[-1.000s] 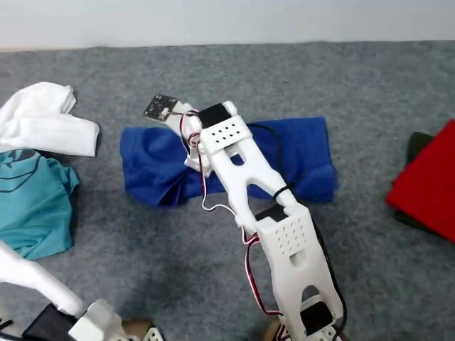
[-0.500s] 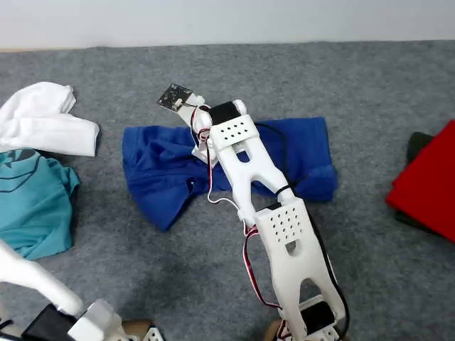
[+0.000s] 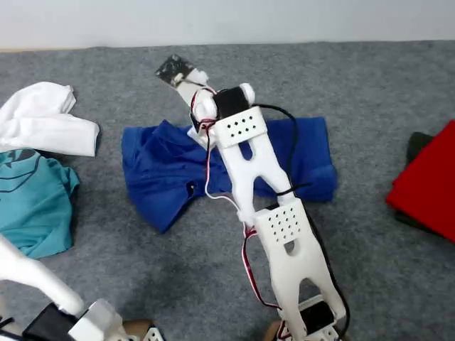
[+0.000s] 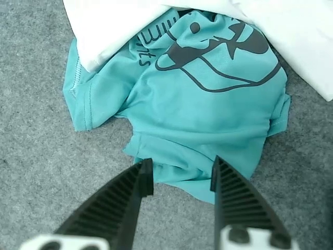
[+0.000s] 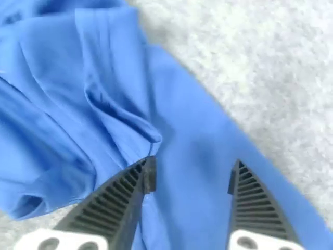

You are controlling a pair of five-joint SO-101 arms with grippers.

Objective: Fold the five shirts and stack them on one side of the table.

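The right hand point(image 5: 190, 174) hangs open just over the blue shirt point(image 3: 156, 170), which lies long from side to side in the middle of the counter point(image 3: 370, 85), far nearer this arm than the other

Red shirt point(image 3: 428, 186) cut off at right edge, dark cloth point(image 3: 418, 145) mostly hidden under it. Middle of blue shirt point(image 3: 158, 167) covered by right arm point(image 3: 245, 153). Teal shirt point(image 3: 32, 206) clipped at left edge.
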